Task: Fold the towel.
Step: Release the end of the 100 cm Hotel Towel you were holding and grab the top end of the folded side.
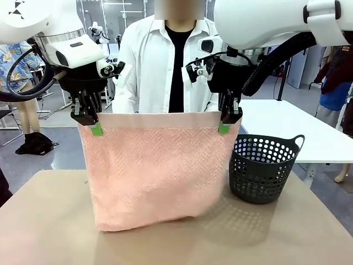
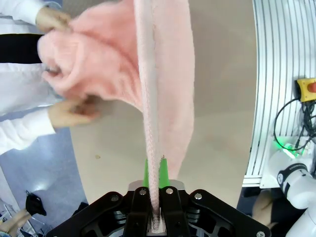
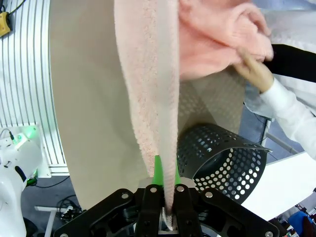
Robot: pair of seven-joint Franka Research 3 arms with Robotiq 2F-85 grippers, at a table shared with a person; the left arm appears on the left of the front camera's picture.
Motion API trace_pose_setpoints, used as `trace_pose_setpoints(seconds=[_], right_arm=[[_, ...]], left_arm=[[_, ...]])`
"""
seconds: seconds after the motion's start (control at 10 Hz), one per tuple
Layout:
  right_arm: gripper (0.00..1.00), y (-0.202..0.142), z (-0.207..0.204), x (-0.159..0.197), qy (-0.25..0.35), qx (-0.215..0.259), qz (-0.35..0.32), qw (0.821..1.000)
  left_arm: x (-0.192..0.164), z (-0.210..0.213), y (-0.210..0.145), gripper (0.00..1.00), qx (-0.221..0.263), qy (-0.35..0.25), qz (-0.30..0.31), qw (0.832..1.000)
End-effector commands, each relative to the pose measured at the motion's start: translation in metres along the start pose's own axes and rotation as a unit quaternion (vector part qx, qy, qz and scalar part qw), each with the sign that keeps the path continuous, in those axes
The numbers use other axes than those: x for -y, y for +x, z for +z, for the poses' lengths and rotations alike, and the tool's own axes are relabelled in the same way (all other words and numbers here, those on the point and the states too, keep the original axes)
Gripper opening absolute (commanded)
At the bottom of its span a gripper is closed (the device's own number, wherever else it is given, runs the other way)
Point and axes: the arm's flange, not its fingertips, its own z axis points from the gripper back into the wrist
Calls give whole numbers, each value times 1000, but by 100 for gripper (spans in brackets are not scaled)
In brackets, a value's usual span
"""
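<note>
We hold the towel (image 1: 154,176) up by its top corners, left hand (image 1: 92,126) & right hand (image 1: 225,124) both clamped on it, lower end in the person's hands. Soft, limp, prob. light; best gripped at corners/edge band.

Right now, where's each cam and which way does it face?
Front: between the arms, robot's side, facing across the table at the person; both arms show, left hand and right hand shut on top corners of the towel.
Left wrist: on the left arm, looking down the pinched towel edge to the table; own green pads show.
Right wrist: on the right arm, same downward look, basket beside; own pads show.
Shared: both wrist views catch the person bunching the towel.
</note>
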Motion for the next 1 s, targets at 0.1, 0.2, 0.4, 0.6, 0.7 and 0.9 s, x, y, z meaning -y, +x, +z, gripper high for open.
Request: trace_pose_setpoints(seconds=[0.1,0.2,0.4,0.6,0.7,0.9], right_arm=[[0,-1,-1,0,0,-2,1,1000],[0,-1,-1,0,0,-2,1,1000],[0,-1,-1,0,0,-2,1,1000],[0,-1,-1,0,0,-2,1,1000],[0,-1,-1,0,0,-2,1,1000],[0,-1,-1,0,0,-2,1,1000]], left_arm=[[-1,2,0,0,1,3,0,1000],[-1,2,0,0,1,3,0,1000],[-1,2,0,0,1,3,0,1000],[-1,2,0,0,1,3,0,1000],[-1,2,0,0,1,3,0,1000],[-1,2,0,0,1,3,0,1000]])
